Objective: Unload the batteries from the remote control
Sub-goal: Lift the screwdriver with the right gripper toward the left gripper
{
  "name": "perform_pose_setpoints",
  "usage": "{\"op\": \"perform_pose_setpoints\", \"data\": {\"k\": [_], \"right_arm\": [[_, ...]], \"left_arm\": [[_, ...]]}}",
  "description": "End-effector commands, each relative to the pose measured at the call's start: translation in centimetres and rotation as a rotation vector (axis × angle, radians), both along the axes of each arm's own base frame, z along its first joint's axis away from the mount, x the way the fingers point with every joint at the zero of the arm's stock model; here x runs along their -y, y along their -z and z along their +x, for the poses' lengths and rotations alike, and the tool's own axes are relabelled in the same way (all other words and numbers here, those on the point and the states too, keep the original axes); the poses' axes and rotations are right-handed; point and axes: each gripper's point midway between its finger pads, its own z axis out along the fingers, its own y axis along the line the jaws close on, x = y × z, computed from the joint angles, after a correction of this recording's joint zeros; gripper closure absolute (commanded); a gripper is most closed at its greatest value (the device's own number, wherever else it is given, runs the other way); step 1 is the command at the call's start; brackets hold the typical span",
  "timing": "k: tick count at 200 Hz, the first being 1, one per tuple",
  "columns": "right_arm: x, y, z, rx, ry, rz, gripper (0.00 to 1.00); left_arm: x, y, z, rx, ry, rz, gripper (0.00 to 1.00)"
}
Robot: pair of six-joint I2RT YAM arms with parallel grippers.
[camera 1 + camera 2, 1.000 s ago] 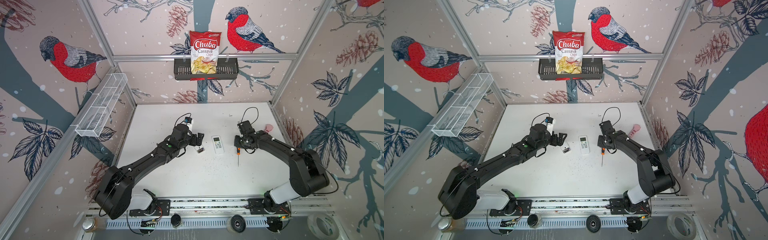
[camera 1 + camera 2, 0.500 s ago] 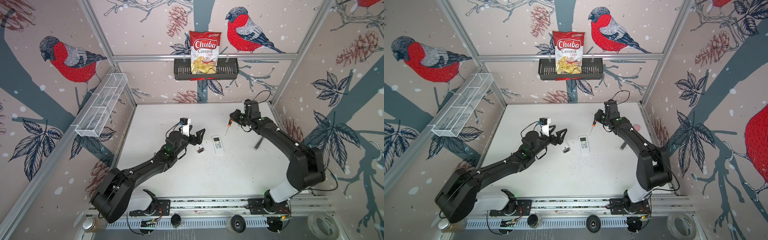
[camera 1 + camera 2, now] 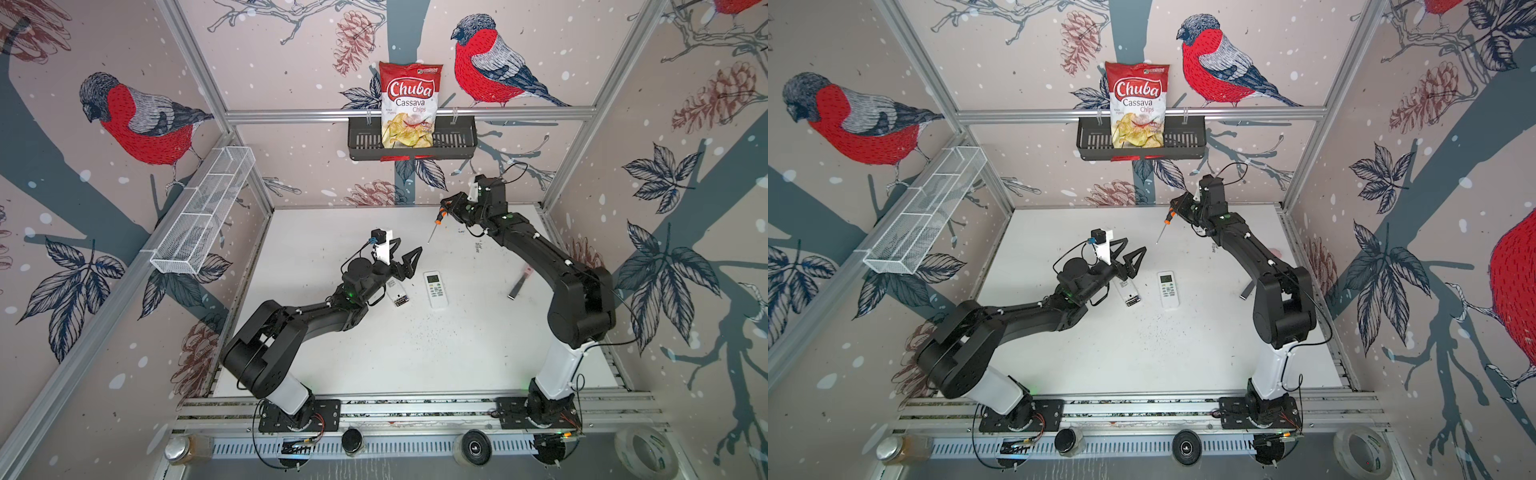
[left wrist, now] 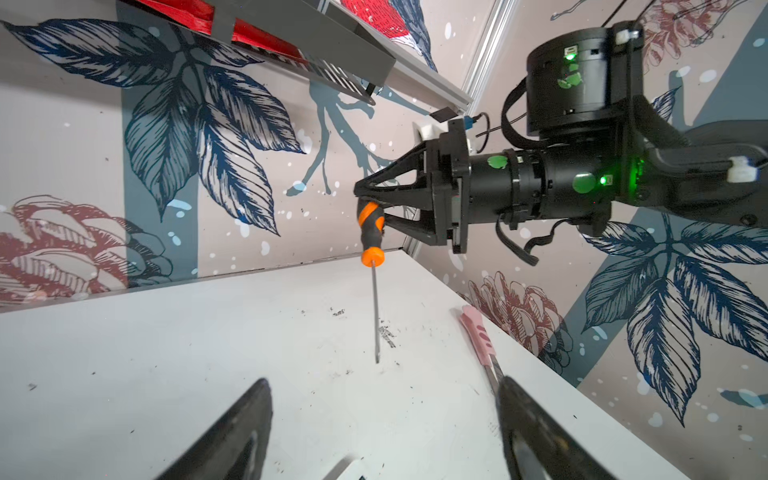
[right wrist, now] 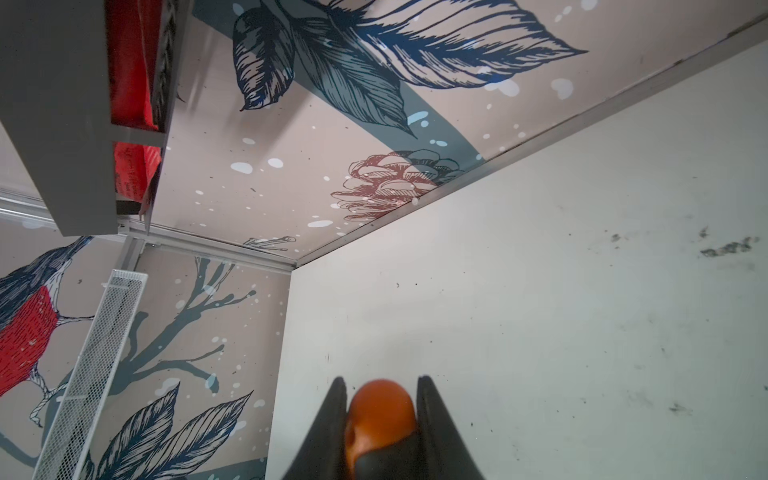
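Observation:
A small white remote control (image 3: pixel 396 292) (image 3: pixel 1128 292) lies back-up at mid-table. Dark batteries (image 3: pixel 401 300) (image 3: pixel 1133 300) show in the open compartment at its near end. My left gripper (image 3: pixel 409 246) (image 3: pixel 1136 245) hangs open above and just behind it, holding nothing; in the left wrist view its fingers (image 4: pixel 249 419) frame bare table. My right gripper (image 3: pixel 445 206) (image 3: pixel 1177 206) is raised near the back wall, shut on an orange-handled screwdriver (image 3: pixel 439 217) (image 4: pixel 371 232) (image 5: pixel 381 415) whose shaft points down over the table.
A second white remote (image 3: pixel 435 289) lies face-up right of the first one. A pink-handled tool (image 3: pixel 519 284) (image 4: pixel 478 336) lies near the right wall. A black basket (image 3: pixel 365 141) with a chip bag hangs on the back wall. A white wire basket (image 3: pixel 203 216) hangs on the left wall.
My right gripper lifted the screwdriver from beside the remotes up to the back of the table. My left gripper rose off the small remote and tilted upward, its jaws narrowing slightly.

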Motion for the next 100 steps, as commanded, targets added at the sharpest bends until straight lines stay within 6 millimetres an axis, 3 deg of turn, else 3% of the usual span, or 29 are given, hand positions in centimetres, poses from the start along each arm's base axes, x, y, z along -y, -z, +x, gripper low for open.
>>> {"op": "perform_pose_setpoints", "data": {"k": [1,100], "right_arm": [[-1.0,-1.3,0.3,0.041,-0.027,0.039,0.91],[-3.7,-2.1,-1.8,0.060,-0.087,0.067,0.91]], "left_arm": [[0.9,-2.3,0.1,0.086,0.043,-0.062,0.19],[2.8,-0.1,1.9,0.052,0.075,-0.107,0.34]]}}
